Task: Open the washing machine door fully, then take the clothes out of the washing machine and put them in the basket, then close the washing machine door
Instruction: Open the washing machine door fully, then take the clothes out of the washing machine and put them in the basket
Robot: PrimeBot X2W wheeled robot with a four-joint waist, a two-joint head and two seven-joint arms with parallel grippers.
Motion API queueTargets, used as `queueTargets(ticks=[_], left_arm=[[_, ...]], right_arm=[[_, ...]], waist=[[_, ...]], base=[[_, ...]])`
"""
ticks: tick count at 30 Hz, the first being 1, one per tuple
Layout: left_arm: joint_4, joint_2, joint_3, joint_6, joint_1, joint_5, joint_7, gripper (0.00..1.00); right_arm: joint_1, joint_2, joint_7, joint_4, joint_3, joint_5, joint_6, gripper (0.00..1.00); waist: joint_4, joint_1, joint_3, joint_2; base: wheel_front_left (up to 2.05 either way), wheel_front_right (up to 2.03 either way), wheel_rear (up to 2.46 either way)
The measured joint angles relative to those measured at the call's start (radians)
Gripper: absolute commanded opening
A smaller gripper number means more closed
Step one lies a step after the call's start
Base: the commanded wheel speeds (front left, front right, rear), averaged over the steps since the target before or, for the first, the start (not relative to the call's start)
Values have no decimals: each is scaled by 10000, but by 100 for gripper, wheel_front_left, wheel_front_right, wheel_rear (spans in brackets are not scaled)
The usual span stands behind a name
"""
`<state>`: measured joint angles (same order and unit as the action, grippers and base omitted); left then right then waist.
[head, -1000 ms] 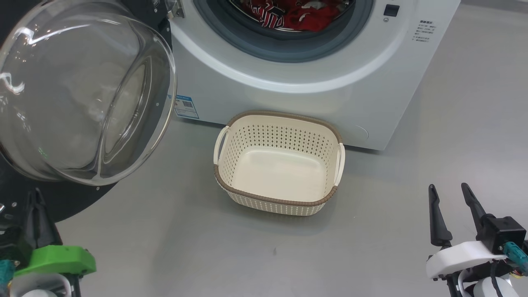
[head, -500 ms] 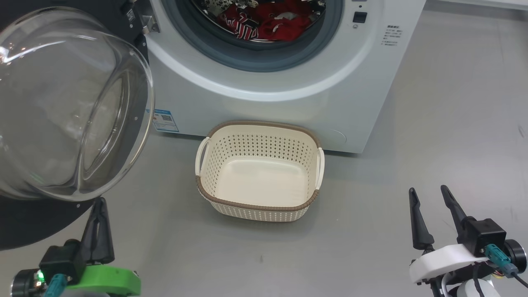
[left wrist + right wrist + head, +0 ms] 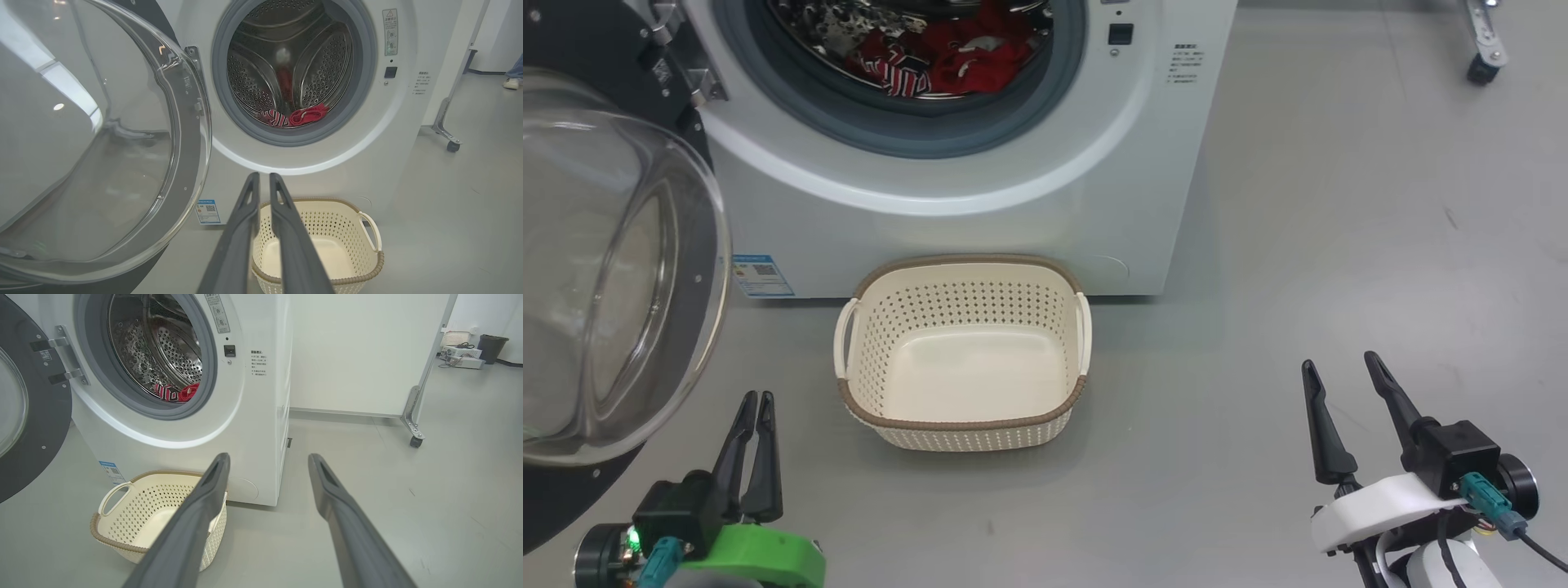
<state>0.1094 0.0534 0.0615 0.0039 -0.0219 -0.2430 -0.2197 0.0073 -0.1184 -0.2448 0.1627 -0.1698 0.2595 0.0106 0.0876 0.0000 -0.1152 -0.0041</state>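
Near the basket (image 3: 964,425), left claw (image 3: 756,398) pinched together, empty; right claw (image 3: 1340,361) spread wide

Red clothes (image 3: 179,393) lie in the washing machine (image 3: 261,416).

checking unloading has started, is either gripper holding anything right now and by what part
Nothing is held. The left gripper is closed on empty air, the right gripper is open, and the red clothes lie in the washing machine.

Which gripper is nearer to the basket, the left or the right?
Left. The left gripper sits just off the basket's left front corner; the right gripper is well out to the basket's right.
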Motion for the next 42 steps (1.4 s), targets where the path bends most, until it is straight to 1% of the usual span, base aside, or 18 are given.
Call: queueTargets(ticks=[1,3,5,6,7,8,13,17,42], left_arm=[[2,0,-4,13,0,0,2,15],[0,0,-52,104,-3,0,46,33],[-2,0,-82,184,-9,0,88,49],[-10,-2,-92,207,-25,0,90,64],[-17,-2,-96,232,-39,0,125,84],[-31,-4,-105,272,-61,0,132,100],[-48,-8,-54,351,-203,0,251,100],[-63,-31,44,403,-203,0,267,100],[-211,-35,174,523,-353,192,437,100]], right_arm=[[-19,0,0,2,-6,0,-8,100],[-24,-2,0,19,-35,-2,-44,100],[-23,0,0,52,-73,-2,-96,100],[-23,2,0,54,-90,0,-96,100],[-23,4,0,52,-98,0,-96,100],[-23,4,0,50,-102,0,-96,100],[-17,2,0,35,-42,4,-96,100],[-11,-19,-4,21,25,4,-94,100],[102,-17,-27,27,42,8,-96,100]], waist=[[-111,0,5,0],[-333,0,18,0],[-547,0,36,0],[-649,0,46,0],[-746,0,57,0],[-842,0,70,0],[-1218,0,141,0],[-1316,0,196,0],[-1071,0,364,0]], base=[[0,0,0],[0,0,0],[0,0,0],[0,0,0],[0,0,0],[0,0,0],[0,0,0],[0,0,0],[0,0,0]])
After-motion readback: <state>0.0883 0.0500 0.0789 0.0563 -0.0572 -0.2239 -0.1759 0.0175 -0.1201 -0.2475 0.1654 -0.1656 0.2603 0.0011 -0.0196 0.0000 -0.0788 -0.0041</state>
